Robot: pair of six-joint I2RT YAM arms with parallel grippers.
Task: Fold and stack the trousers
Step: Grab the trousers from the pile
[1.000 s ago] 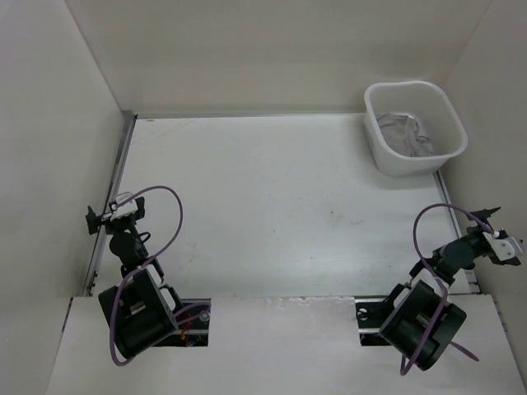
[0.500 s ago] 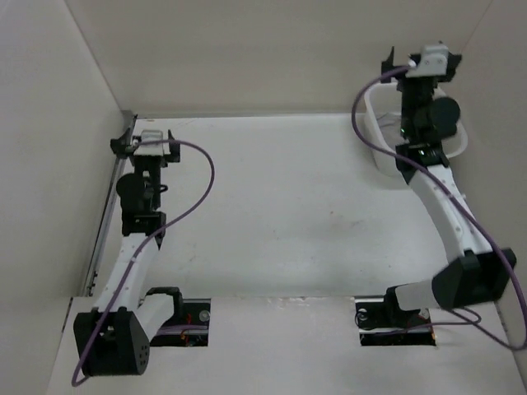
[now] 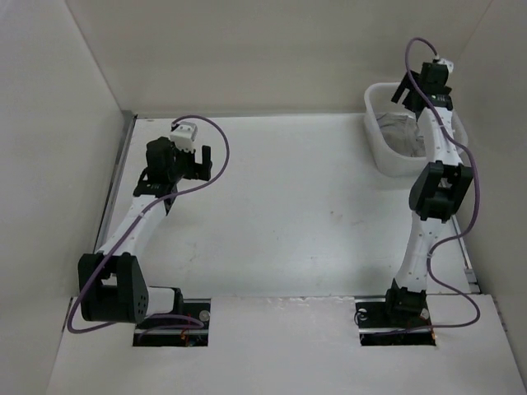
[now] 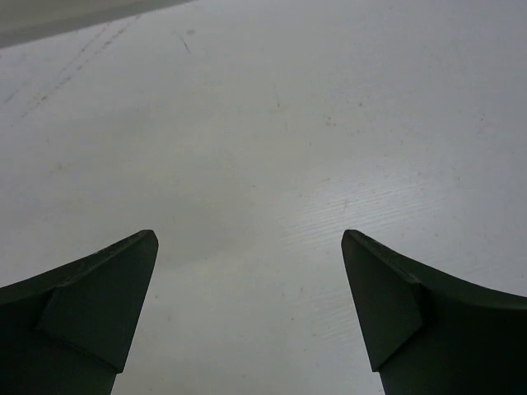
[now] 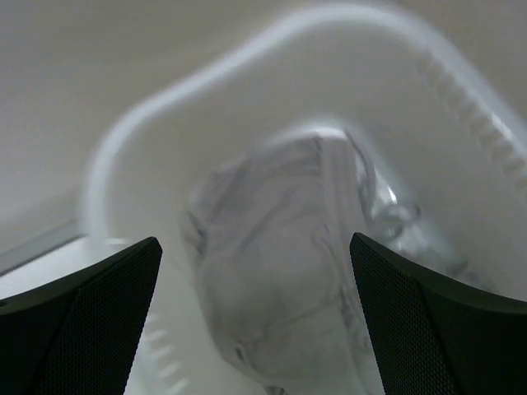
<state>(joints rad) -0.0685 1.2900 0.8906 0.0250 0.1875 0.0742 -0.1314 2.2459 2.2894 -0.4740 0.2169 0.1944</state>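
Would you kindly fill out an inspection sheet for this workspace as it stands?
Surface: white table, faint scuffs.
Job's things: trousers crumpled inside the white tub, not yet folded.
Clutter: nothing seen.
Pincers: left pincer open above the table; right pincer open over the tub.
Cables: purple cable loops free along each arm.
Surroundings: plain pale walls on three sides.

Place: robot lab cell | cues: white-walled table (image 3: 280, 214); cabled arms (image 3: 132, 224)
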